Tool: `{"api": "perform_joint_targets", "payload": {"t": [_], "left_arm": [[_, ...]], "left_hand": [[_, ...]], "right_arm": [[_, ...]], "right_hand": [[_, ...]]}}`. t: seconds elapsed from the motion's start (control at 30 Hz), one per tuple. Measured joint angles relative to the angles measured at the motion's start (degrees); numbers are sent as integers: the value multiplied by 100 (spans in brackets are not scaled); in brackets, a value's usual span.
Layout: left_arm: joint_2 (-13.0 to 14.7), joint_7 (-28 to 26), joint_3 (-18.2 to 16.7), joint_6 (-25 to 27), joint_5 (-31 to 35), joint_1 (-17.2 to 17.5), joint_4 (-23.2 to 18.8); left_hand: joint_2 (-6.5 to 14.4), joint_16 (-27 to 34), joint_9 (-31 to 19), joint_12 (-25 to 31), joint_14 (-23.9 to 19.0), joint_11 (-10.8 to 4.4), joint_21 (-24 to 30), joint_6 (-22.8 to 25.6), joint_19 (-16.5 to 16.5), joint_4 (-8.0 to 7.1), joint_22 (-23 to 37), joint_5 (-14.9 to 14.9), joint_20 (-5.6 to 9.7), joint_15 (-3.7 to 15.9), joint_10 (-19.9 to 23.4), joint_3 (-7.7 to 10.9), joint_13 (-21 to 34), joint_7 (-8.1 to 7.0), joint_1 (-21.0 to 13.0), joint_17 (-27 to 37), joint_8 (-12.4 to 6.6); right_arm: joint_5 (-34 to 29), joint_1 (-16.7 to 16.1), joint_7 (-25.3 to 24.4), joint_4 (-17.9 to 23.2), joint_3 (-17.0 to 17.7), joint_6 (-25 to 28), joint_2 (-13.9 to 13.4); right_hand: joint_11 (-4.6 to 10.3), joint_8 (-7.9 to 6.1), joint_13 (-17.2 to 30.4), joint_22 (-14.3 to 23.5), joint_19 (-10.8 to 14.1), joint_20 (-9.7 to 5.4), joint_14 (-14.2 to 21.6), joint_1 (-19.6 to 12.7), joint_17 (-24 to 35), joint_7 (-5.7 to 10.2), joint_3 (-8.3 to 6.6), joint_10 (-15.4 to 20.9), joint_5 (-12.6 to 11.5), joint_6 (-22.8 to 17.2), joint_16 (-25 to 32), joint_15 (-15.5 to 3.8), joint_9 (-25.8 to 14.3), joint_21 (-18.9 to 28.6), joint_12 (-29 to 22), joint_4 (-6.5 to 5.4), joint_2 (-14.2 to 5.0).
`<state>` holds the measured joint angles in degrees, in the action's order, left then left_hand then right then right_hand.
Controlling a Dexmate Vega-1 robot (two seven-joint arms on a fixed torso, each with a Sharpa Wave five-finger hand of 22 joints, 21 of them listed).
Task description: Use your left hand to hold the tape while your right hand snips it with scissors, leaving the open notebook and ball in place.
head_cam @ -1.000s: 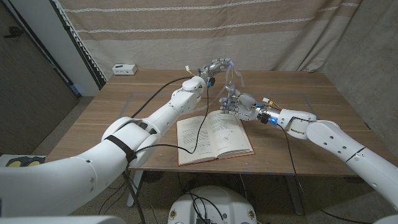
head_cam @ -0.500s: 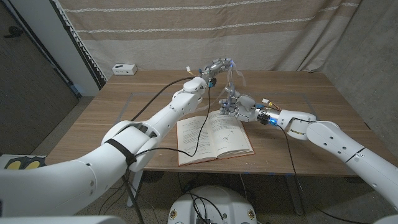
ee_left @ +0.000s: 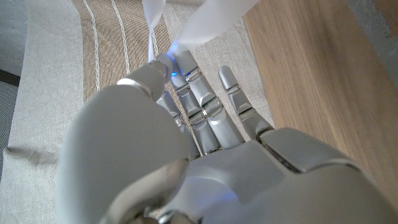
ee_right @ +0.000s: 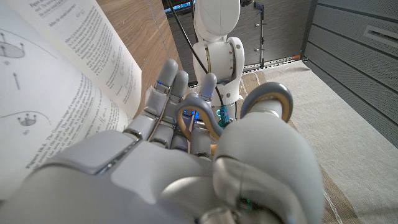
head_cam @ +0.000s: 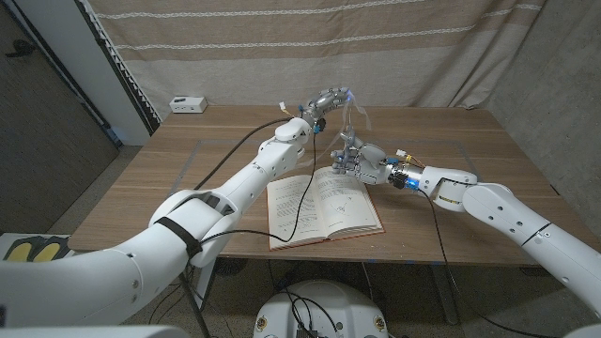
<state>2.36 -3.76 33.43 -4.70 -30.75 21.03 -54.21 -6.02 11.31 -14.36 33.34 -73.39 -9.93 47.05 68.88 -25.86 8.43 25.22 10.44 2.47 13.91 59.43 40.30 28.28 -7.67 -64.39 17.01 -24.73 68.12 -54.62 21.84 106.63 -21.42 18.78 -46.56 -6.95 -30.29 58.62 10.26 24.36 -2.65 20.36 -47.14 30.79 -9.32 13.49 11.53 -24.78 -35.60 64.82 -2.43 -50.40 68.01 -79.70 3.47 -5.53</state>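
— Tape [head_cam: 355, 115], where is it in the head view?

— Raised over the far middle of the wooden table [head_cam: 188, 169], a thin clear strip hanging from the left hand [head_cam: 327, 99], whose fingertips pinch its upper end. The strip is nearly see-through, so its edges are hard to trace.

— And the right hand [head_cam: 360, 160]?

— Just below the strip, above the far edge of the open notebook [head_cam: 321, 207]. Its fingers are curled around the scissors [head_cam: 342, 141], which point up toward the tape. Whether the blades touch it, I cannot tell. A small white box [head_cam: 188, 103] sits at the far left corner.

— Left wrist view?

— The left hand [ee_left: 205, 143] shows its smooth grey palm, fingers stretched long and close together; the tape [ee_left: 205, 22] fans out pale and translucent from the fingertips [ee_left: 166, 61], against the striped curtain [ee_left: 74, 74].

— Right wrist view?

— The right hand [ee_right: 180, 168] is closed through the grey rounded loops of the scissors [ee_right: 264, 102]. The blades are hidden behind the fingers. A printed page of the notebook [ee_right: 56, 68] curves up beside it.
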Motion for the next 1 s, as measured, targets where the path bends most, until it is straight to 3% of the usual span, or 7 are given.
{"api": "perform_joint_targets", "payload": {"t": [1.0], "left_arm": [[303,198,-151,498,-497,339,-728]], "left_hand": [[0,0,48,36,0,0,87,82,62,2,-54,-1,-1,0,0,-2,-56,20,0,1,0]], "right_arm": [[0,-30,-109,-75,29,1,33]], "right_hand": [[-21,65,1,0,0,0,-10,0,17,1,0,-21,-1,-1,-22,10,-1,-42,5,0,0]]}}
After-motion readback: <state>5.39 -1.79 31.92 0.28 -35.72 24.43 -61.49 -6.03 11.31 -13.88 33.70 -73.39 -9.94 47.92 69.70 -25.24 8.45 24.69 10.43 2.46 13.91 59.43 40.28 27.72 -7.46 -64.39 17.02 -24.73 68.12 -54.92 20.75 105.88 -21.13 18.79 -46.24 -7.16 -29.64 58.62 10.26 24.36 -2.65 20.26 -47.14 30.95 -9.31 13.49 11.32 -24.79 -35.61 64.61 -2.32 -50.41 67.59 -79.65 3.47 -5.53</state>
